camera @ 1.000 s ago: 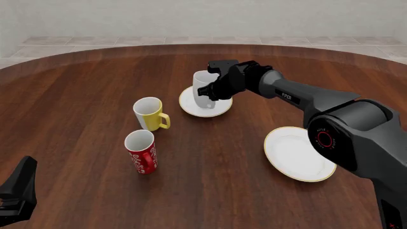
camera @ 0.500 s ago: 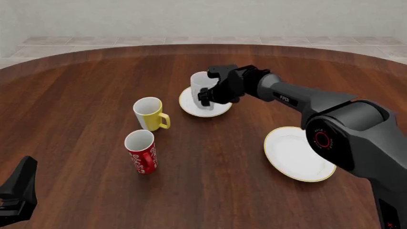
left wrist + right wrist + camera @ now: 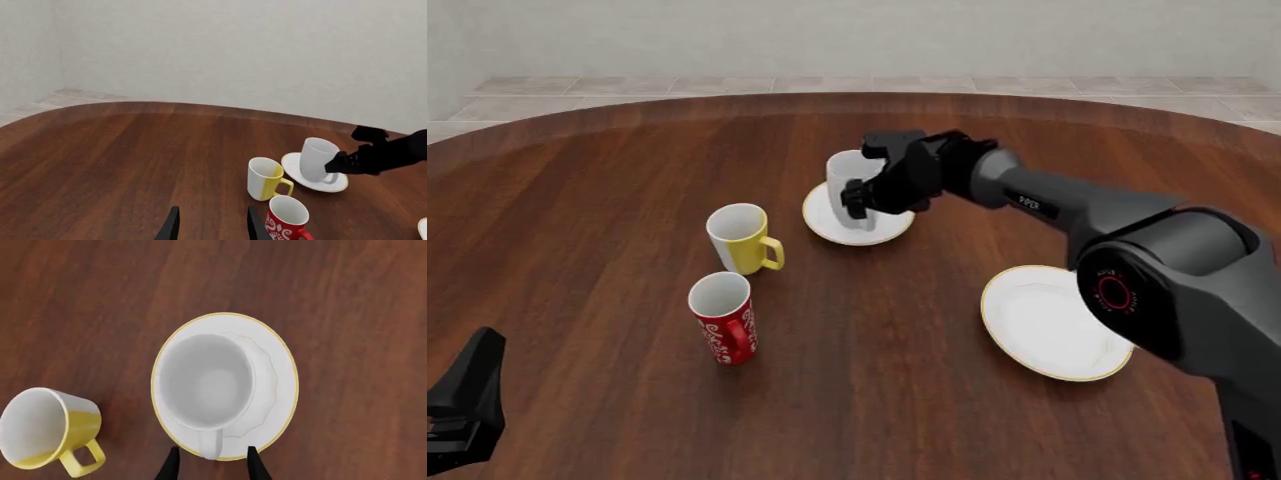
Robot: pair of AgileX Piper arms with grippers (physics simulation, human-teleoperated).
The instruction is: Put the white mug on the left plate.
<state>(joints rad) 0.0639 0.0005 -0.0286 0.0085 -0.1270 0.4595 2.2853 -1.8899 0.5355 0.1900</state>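
Note:
The white mug (image 3: 849,190) (image 3: 317,160) (image 3: 207,382) stands upright on the left plate (image 3: 889,233) (image 3: 291,167) (image 3: 277,385), a small white plate with a gold rim. My right gripper (image 3: 862,202) (image 3: 212,467) (image 3: 339,165) sits at the mug's handle side. Its fingers stand open on either side of the loop handle with a gap to it. My left gripper (image 3: 210,230) (image 3: 471,385) hangs open and empty at the near left corner, far from the mug.
A yellow mug (image 3: 738,237) (image 3: 265,178) (image 3: 47,427) and a red mug with white lettering (image 3: 722,318) (image 3: 285,220) stand left of the plate, toward me. A larger gold-rimmed plate (image 3: 1052,322) lies at the near right under the right arm.
The right gripper and the white mug have shifted slightly left over the left plate, and the mug now stands straight on it. The left arm has not moved.

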